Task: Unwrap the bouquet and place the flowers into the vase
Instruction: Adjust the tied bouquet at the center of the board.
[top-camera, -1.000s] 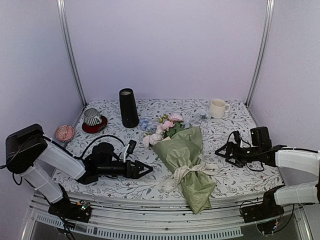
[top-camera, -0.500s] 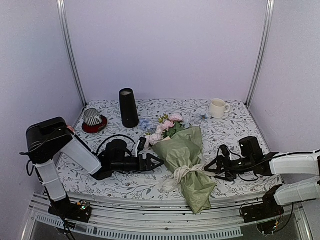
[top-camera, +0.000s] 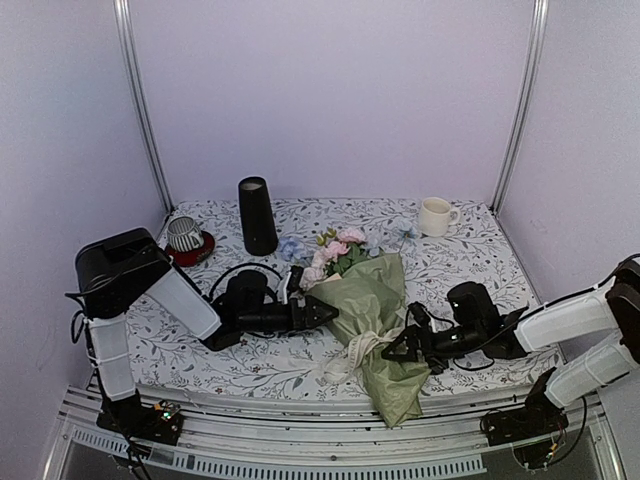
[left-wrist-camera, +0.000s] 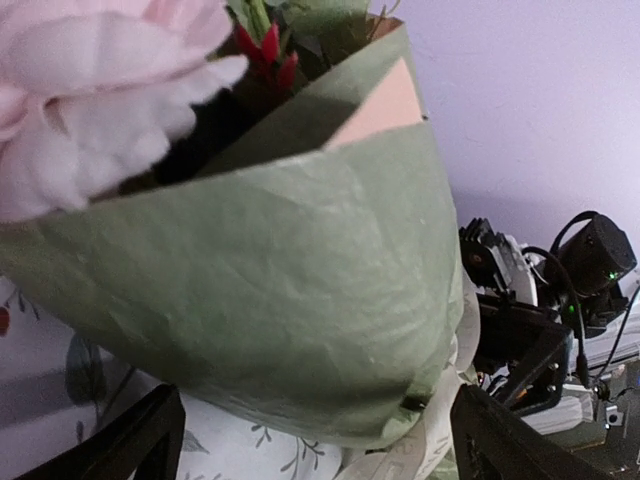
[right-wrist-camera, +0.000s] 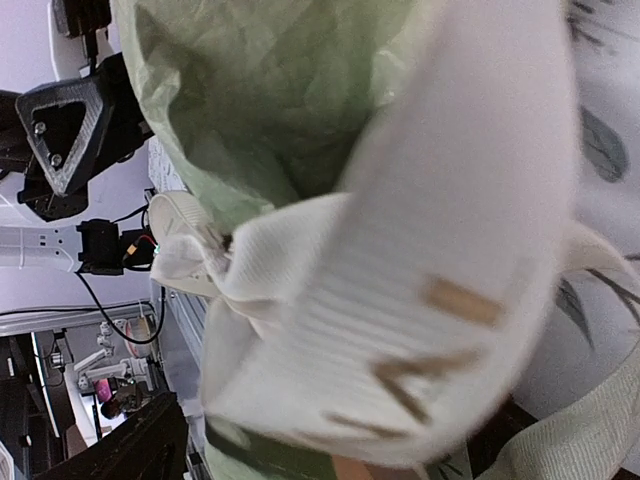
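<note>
Flanking the bouquet (top-camera: 370, 320), which lies wrapped and tied, both tools stand wide open and hold nothing. The left gripper (top-camera: 323, 315) is at its nine o'clock against the green paper, and the right gripper (top-camera: 398, 350) at four o'clock by the cream ribbon (top-camera: 375, 345), probably so one steadies while the other unties. The vase (top-camera: 257, 215), at ten o'clock, holds no stems; the flowers (top-camera: 335, 250) sit in the wrap.

Robotics laboratory cell: plain lilac wall panels (top-camera: 330, 90), aluminium frame posts (top-camera: 140, 100), leaf-patterned white bench (top-camera: 470, 250), two black-and-white robot arms (top-camera: 170, 290).
</note>
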